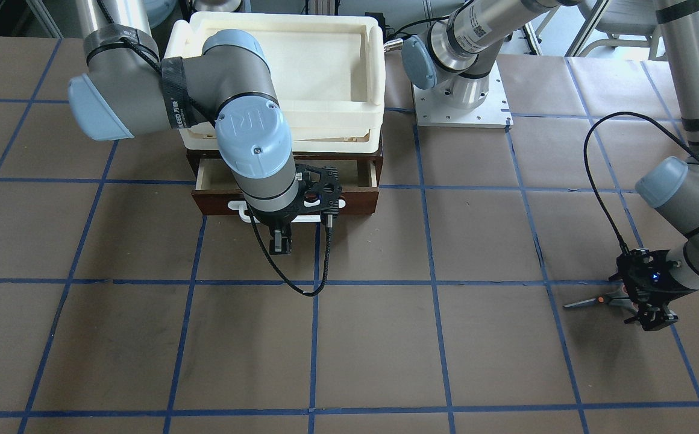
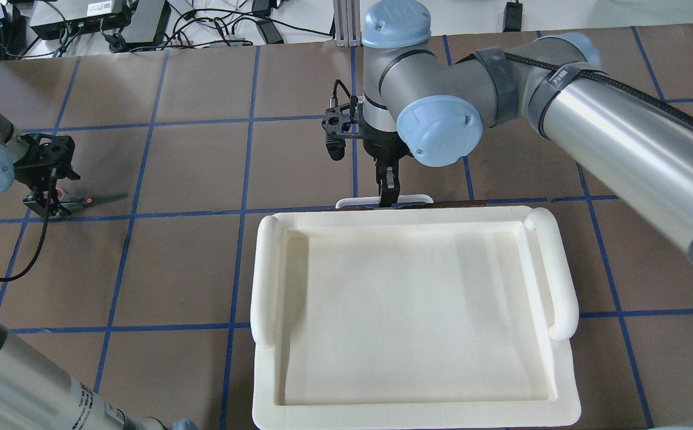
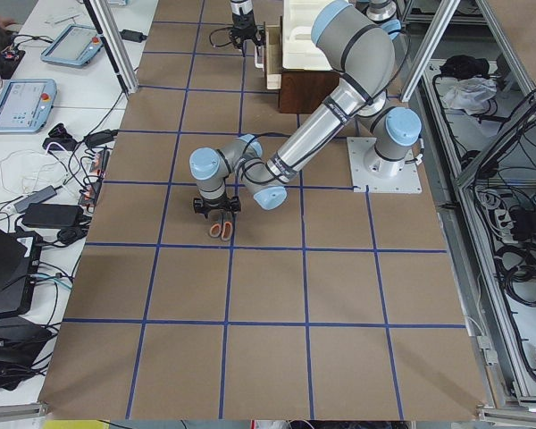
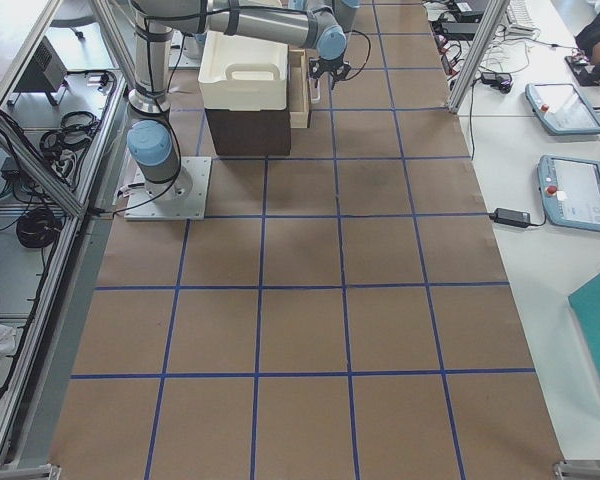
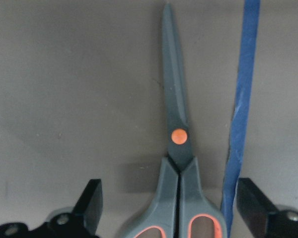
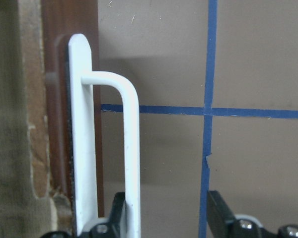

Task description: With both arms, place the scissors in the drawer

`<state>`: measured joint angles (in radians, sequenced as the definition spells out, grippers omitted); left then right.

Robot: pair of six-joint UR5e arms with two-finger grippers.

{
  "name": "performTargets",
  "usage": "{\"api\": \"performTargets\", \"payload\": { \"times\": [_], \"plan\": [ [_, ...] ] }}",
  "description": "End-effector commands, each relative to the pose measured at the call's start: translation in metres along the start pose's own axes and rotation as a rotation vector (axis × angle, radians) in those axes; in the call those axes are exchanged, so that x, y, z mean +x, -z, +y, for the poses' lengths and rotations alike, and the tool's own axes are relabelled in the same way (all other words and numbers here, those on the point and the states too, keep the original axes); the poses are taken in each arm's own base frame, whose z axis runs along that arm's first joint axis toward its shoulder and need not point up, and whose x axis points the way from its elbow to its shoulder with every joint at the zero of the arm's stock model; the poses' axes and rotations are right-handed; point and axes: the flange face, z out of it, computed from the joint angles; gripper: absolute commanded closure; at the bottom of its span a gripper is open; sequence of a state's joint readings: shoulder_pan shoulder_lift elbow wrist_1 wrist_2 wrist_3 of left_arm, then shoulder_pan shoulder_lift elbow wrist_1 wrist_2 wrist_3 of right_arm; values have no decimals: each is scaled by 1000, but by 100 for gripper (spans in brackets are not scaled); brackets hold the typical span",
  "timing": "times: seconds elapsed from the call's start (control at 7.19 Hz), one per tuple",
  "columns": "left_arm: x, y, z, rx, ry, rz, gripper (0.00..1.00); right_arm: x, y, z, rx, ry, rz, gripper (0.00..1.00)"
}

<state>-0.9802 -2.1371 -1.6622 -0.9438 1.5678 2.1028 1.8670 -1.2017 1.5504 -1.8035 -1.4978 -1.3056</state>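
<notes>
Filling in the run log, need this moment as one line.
scissors: flat on table | left gripper: open, straddling them | drawer: partly open | right gripper: half open, at its handle

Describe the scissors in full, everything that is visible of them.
The scissors are a small pair with dark grey metal blades, an orange pivot rivet and grey handles lined in orange. The blades are shut. They lie flat on the brown table, close beside a blue tape line. The left claw is open, with one finger on each side of the handles. As far as the wrist view shows, it does not touch them.
</notes>
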Motion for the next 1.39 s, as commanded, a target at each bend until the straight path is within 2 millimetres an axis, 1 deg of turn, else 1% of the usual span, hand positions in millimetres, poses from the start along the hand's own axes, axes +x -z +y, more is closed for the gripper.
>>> {"api": "performTargets", "payload": {
  "times": [0.0, 0.14, 0.28, 0.42, 0.56, 0.7, 0.83, 0.97, 1.11, 1.25],
  "plan": [
    [0, -2, 1, 5, -3, -3, 6, 22, 0, -2, 4, -1, 27, 38],
    [-1, -5, 1, 3, -3, -4, 11, 38, -6, -6, 6, -1, 35, 35],
    [-1, -6, 1, 4, -2, -2, 13, 53, -7, -9, 10, -1, 51, 35],
    [-1, -6, 1, 5, -3, -3, 17, 62, -5, -8, 12, -4, 60, 35],
    [-1, -5, 1, 5, -3, -3, 22, 71, -2, 5, 18, -23, 65, 35],
    [-1, -5, 1, 5, -3, -3, 33, 75, 0, 12, 24, -21, 68, 35],
    [0, -6, 1, 7, -5, -1, 48, 76, 0, 13, 23, -20, 70, 35],
    [0, -5, 1, 6, -5, -2, 52, 78, 3, 13, 28, -14, 87, 35],
    [-1, -5, 1, 6, -5, -2, 52, 83, -3, 12, 30, -13, 89, 35],
    [0, -3, 1, 5, -5, -5, 53, 86, -4, 11, 36, -14, 101, 35]
  ]
}}
